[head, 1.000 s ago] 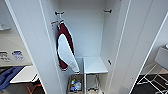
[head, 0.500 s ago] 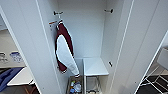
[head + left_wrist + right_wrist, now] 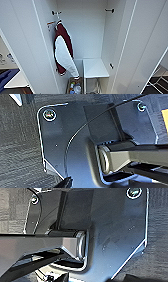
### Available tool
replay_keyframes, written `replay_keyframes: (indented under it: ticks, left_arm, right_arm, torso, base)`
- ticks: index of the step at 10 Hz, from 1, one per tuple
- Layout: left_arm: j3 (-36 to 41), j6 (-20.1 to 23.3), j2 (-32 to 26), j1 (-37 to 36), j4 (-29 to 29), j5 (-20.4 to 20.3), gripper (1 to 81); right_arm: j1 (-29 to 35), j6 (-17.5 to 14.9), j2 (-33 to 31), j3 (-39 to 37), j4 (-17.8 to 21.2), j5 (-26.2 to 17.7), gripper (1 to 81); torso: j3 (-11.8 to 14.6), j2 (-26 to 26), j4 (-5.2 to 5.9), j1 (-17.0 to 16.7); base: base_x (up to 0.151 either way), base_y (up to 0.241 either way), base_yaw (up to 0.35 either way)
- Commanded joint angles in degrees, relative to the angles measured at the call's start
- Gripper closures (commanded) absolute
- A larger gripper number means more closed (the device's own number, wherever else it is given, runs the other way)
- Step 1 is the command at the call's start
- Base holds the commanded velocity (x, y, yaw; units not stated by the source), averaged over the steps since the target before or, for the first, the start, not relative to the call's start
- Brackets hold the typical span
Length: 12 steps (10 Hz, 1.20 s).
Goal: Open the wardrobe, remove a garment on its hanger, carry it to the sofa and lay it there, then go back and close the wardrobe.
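The wardrobe (image 3: 85, 30) stands open in front of me in the head view, with a white interior. Its left door (image 3: 22, 45) and right door (image 3: 140, 50) are swung wide towards me. A dark red top with white panels (image 3: 63, 52) hangs on a hanger from a hook (image 3: 56, 12) on the left inner wall. A second hook (image 3: 110, 10) on the right inner wall is bare. Both wrist views look down past the robot's own dark plate at dark carpet (image 3: 17, 144) (image 3: 155, 263).
A low white shelf (image 3: 95, 68) sits at the wardrobe's bottom right. Beside it on the floor is a box of bottles (image 3: 75, 87). Past the left door are a white tabletop (image 3: 15, 81) and a blue shape (image 3: 6, 76). Chair legs (image 3: 157, 83) show at the lower right.
The whole head view has shifted slightly, so the camera moved. Nothing inside the wardrobe has changed.
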Motion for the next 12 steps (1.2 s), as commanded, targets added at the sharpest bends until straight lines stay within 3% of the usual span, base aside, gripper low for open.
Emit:
replay_keyframes:
  ticks: [1, 4, 7, 9, 10, 12]
  left_arm:
    - [0.24, 0.39, -0.25, -1.78, -0.53, 3.07, 1.0]
    - [0.41, 0.3, -0.34, -1.79, -0.53, 3.33, 1.0]
    - [2.26, 0.03, -2.97, -1.61, -0.53, 3.51, 1.0]
    - [11.4, -0.05, -9.83, -1.87, -0.62, 3.25, 1.0]
    - [20.03, -0.23, -15.93, -2.39, -0.62, 3.16, 1.0]
    - [30.21, -2.95, -24.59, -4.33, -1.06, 2.98, 1.0]
  right_arm:
    - [1.79, -0.12, -0.3, 0.07, 0.59, -3.74, 1.0]
    - [1.79, -0.12, -1.17, 1.2, 0.59, -3.65, 1.0]
    - [2.84, 0.41, -9.08, 11.4, 0.77, -3.65, 1.0]
    - [4.68, 0.41, -17.35, 21.16, 0.77, -3.56, 1.0]
    - [5.82, 0.75, -21.71, 25.96, 0.86, -3.47, 1.0]
    - [8.28, 2.78, -26.84, 30.04, 0.95, -3.38, 1.0]
  torso:
    - [0.0, 0.0, 0.0, 0.0]
    - [0.0, 0.02, 0.0, 0.02]
    - [0.0, 0.02, 0.0, 0.0]
    - [0.0, 0.02, 0.0, 0.0]
    - [0.0, 0.02, 0.0, 0.0]
    - [0.0, 0.02, 0.0, 0.0]
  base:
    - [0.0, 0.0, 0.0]
    - [0.0, 0.0, 0.0]
    - [0.0, 0.0, 0.0]
    - [0.0, 0.0, 0.0]
    - [0.0, 0.0, 0.0]
    - [0.0, 0.0, 0.0]
